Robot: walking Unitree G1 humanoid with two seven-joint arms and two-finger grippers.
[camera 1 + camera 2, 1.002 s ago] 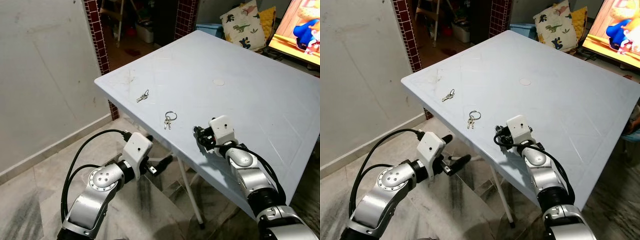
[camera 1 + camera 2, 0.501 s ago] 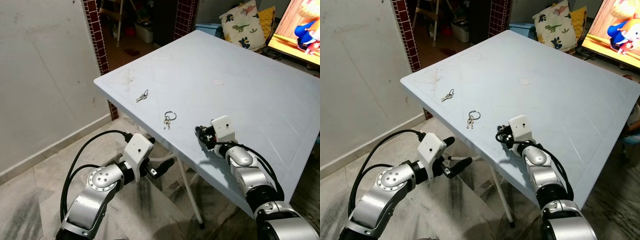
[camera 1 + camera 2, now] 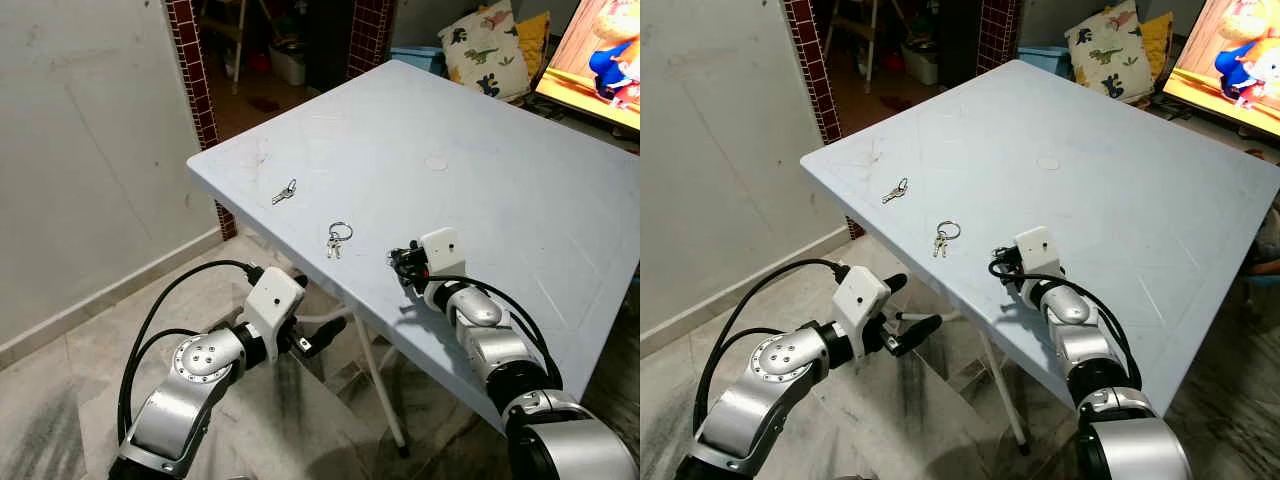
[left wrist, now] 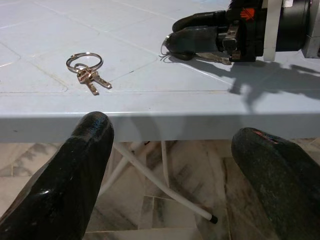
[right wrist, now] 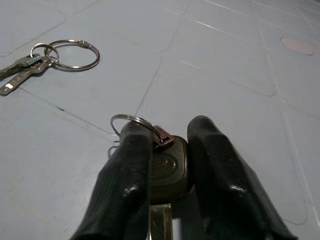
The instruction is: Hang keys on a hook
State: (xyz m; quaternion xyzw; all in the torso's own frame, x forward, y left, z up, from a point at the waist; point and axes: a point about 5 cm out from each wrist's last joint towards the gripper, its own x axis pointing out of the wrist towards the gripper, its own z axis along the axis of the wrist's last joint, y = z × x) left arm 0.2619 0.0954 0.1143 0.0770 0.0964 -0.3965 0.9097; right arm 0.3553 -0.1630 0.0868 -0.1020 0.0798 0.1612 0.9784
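My right gripper (image 3: 401,268) rests low on the pale blue table (image 3: 520,200) near its front edge. It is shut on a black-headed key (image 5: 167,169) with a small metal ring (image 5: 131,121) at its tip. A ring with two small keys (image 3: 337,239) lies on the table just left of that gripper, also seen as the key ring (image 5: 65,54) in the right wrist view. A single key (image 3: 286,191) lies farther left near the table corner. My left gripper (image 3: 318,305) is open just in front of the table edge, facing the key ring (image 4: 85,67).
A grey wall (image 3: 90,150) stands to the left, and brick pillars (image 3: 195,70) frame a doorway behind the table. White table legs (image 3: 380,380) cross under the edge above a marble floor. Cushions (image 3: 490,45) and a lit screen (image 3: 600,55) sit at the back right.
My right wrist has shifted slightly farther over the table with the key still between its fingers. The left arm and the loose keys have not moved.
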